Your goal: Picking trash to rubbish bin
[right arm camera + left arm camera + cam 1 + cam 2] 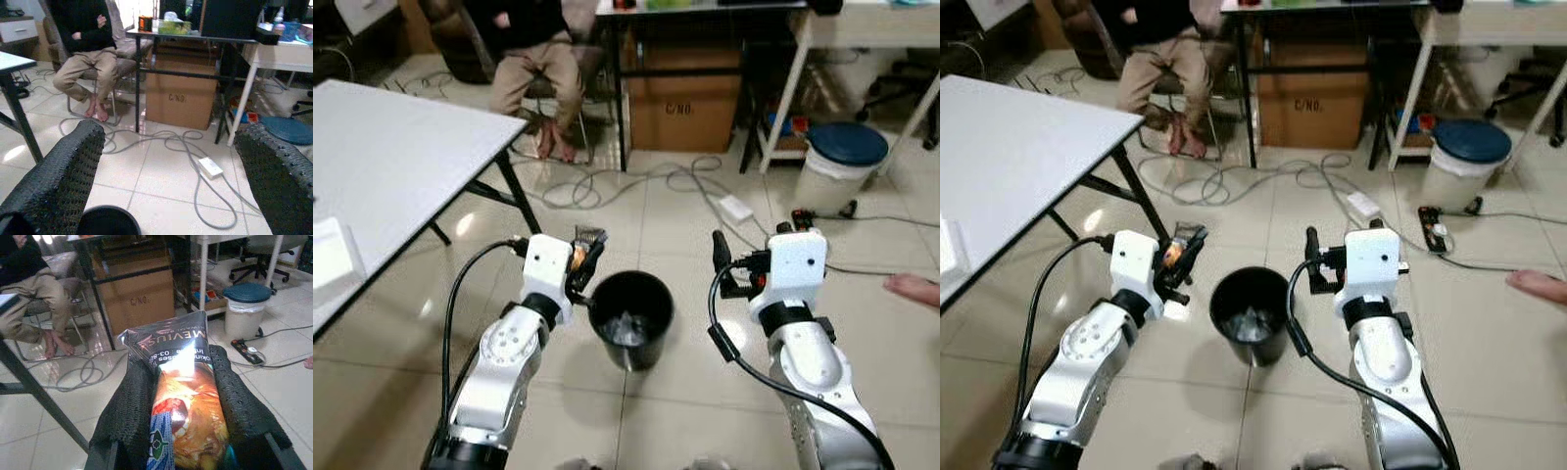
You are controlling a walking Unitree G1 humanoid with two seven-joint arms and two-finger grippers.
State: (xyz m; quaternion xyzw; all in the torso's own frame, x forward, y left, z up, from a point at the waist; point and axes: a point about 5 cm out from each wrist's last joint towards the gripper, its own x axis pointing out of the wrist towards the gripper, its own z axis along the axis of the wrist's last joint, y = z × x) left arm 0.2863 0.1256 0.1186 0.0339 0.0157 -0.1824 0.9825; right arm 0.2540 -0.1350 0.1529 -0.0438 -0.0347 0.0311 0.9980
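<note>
A small black rubbish bin [629,315] stands on the tiled floor between my two arms, with crumpled pale trash inside. My left gripper [586,257] is shut on a crumpled cigarette pack [183,396], dark on top with orange print, held just left of the bin's rim. The pack [1176,248] sits between the two black fingers [131,416]. My right gripper [722,262] hovers open and empty to the right of the bin, its fingers [58,181] spread wide with the bin's rim [108,221] showing between them.
A white table [391,166] stands at the left with black legs. A person sits on a chair [536,59] beyond. Cables and a power strip [736,208] lie on the floor, a cardboard box [683,103] behind. A blue-lidded white bin [840,162] and a person's foot [911,288] are at the right.
</note>
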